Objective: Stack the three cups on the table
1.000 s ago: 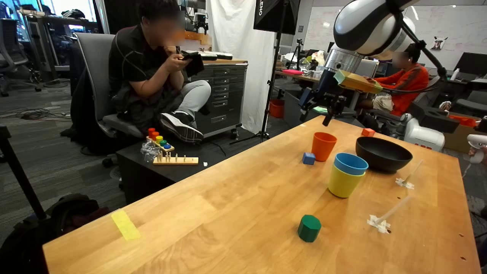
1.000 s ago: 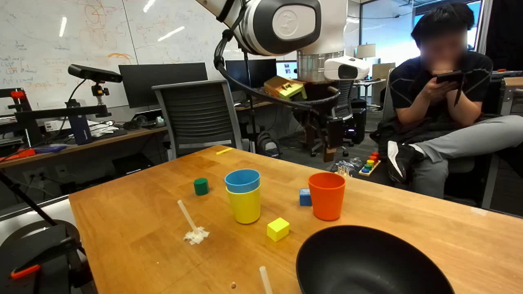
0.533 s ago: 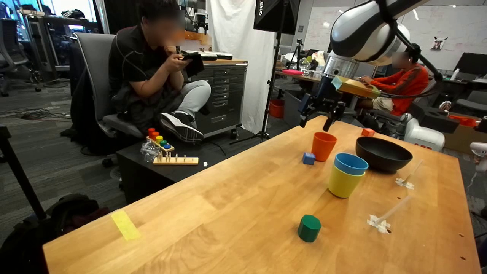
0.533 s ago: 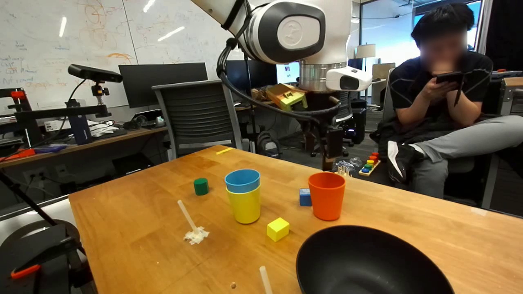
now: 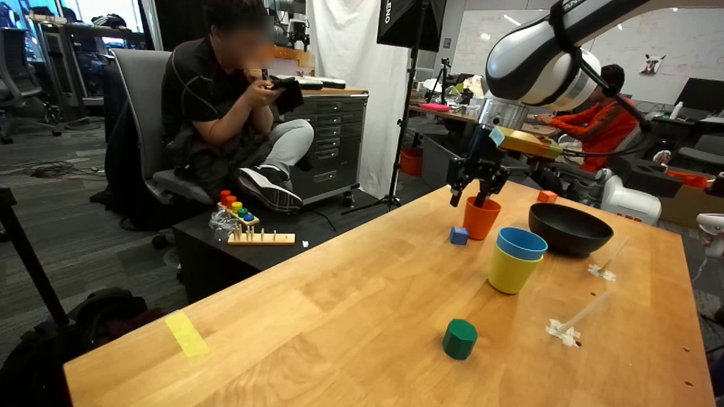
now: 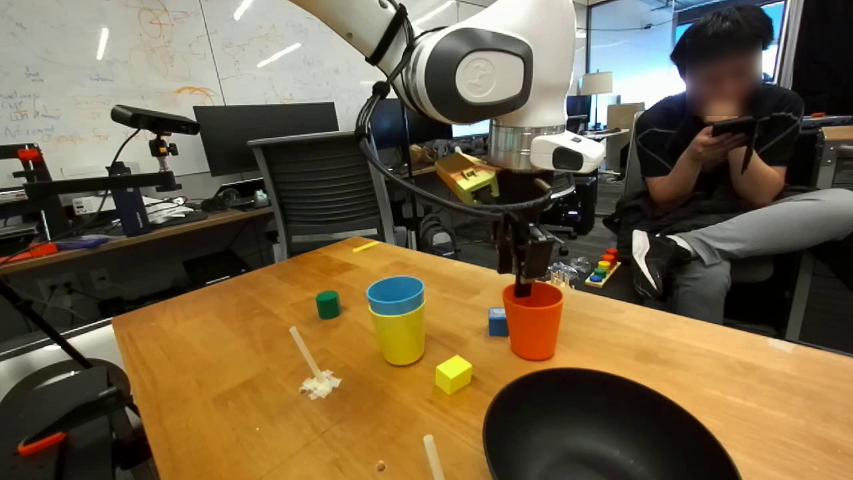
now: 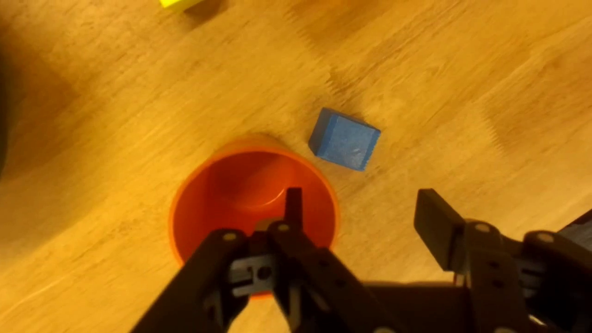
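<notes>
Gripper [image 7: 360,208] spread wide, empty. Done: blue cup [image 6: 396,303] in yellow cup [image 6: 399,335]. Remaining: 1, orange cup [image 6: 534,328] near table [image 6: 226,340] edge.

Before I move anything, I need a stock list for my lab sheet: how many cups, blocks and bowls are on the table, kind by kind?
Cups: 3 (yellow cup, light blue cup, orange cup)
Blocks: 4 (green block, blue block, yellow block, orange-red block)
Bowls: 1 (black bowl)
Total: 8
</notes>
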Robot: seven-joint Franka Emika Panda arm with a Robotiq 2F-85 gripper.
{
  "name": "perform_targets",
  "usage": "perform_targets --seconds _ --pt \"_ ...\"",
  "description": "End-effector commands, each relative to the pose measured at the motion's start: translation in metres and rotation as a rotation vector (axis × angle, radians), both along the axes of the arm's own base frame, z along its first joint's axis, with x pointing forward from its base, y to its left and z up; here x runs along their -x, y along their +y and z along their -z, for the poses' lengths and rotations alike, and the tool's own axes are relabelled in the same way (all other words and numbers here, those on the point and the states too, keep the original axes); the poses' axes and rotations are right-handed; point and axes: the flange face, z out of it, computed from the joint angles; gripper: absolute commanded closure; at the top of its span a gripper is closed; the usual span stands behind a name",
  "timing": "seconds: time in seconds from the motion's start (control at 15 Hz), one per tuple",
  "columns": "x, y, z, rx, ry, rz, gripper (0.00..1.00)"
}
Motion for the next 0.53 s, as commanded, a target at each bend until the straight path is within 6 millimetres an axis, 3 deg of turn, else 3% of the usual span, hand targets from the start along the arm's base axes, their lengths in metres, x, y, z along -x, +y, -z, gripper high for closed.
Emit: perform_targets --seconds 0.0,0.27,0.47 --pt "-0.0074 0.0009 -0.0035 -0.004 0.009 0.012 0.65" --pt "-0.0059 -0.0008 -0.0021 0.005 0.014 0.008 0.96" --pt "-0.0055 -0.0040 -0.0057 0.022 0.013 0.007 1.00"
